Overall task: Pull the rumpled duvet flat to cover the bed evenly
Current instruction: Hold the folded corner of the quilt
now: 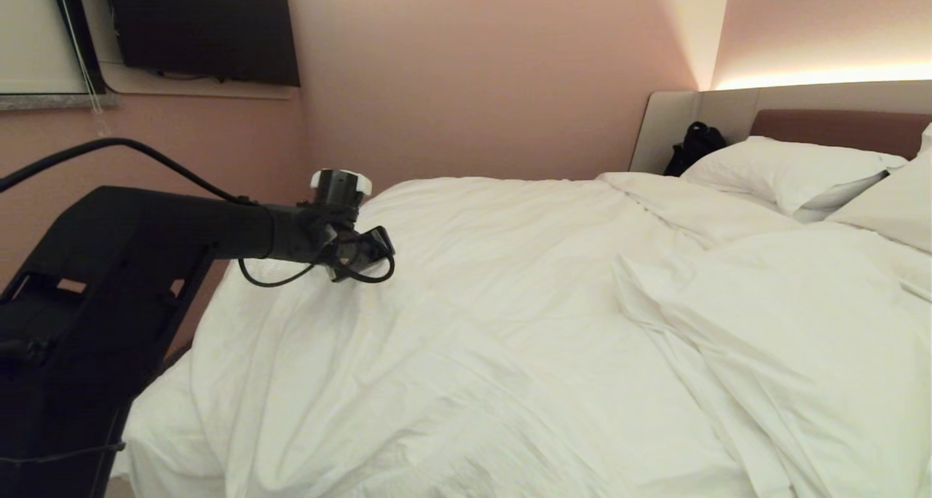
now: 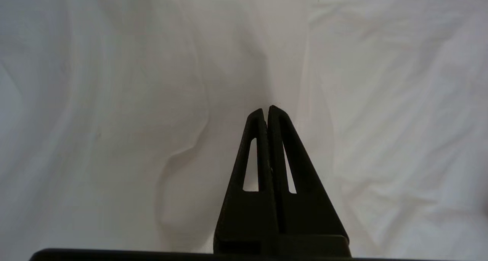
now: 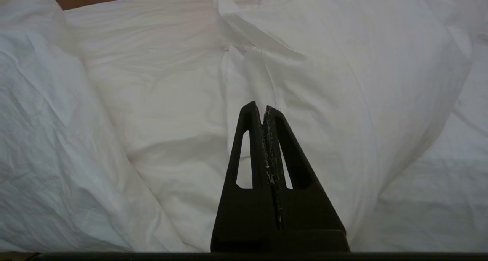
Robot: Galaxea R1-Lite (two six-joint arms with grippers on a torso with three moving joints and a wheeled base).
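Observation:
The white duvet (image 1: 510,301) lies wrinkled over the bed (image 1: 837,128), with a thick folded ridge on the right side (image 1: 728,294). My left arm reaches in from the left. Its left gripper (image 1: 377,250) hangs just over the duvet near the bed's far left edge. In the left wrist view the left gripper (image 2: 267,109) is shut, with no cloth showing between the fingers, and creased duvet (image 2: 152,100) fills the picture below it. The right gripper (image 3: 263,107) is shut and empty, pointing at bunched white bedding (image 3: 324,81); it is outside the head view.
Two white pillows (image 1: 786,174) lean at the headboard on the far right. A black bag (image 1: 695,145) sits beside them against the pale surround. A dark screen (image 1: 204,25) hangs on the pink wall beyond the bed's left side.

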